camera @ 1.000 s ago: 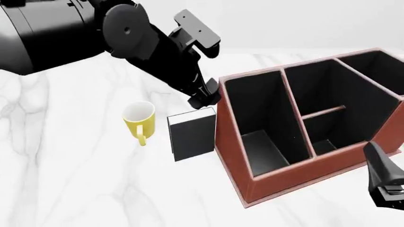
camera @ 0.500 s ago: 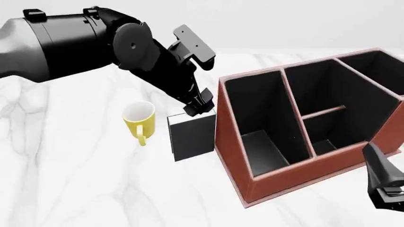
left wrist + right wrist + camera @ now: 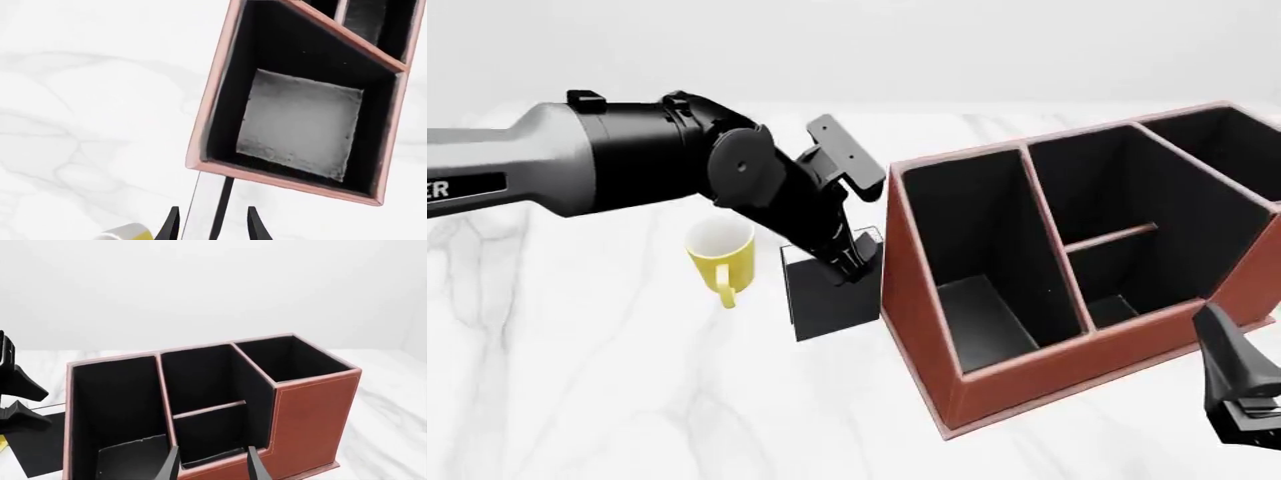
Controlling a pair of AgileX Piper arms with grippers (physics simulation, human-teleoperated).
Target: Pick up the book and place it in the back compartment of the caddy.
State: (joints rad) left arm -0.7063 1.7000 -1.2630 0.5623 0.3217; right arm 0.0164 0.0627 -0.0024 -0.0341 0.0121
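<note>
Since a second ago, my left arm has swung down and forward, bringing my left fingers [image 3: 851, 262] from above the book's top edge to sit low over it, while the book [image 3: 827, 300] itself has not shifted. It stands upright on the white marble table [image 3: 587, 380], at about nine o'clock from the caddy [image 3: 988, 385] and just beside its near-left wall, with the yellow mug [image 3: 721, 255] close at the book's ten o'clock.

From the left wrist view, the two fingertips [image 3: 172, 225] are set apart, straddling the book's [image 3: 203, 205] narrow top edge, one on each side; I cannot tell whether the pads are touching the covers yet. My right fingers [image 3: 212, 464] are also spread, holding nothing, parked low at about four o'clock of the caddy [image 3: 307, 410] and pointing at its front.

I judge the step in hand to be the grasp: descent is nearly finished, closing is not yet done. Next I need to squeeze squarely on both covers, lift straight up so the book clears the caddy's rim without scraping the wall it stands against, then carry it toward two o'clock to the back compartment [image 3: 1228, 140]. The mug is close enough that a sideways swing could knock it.
</note>
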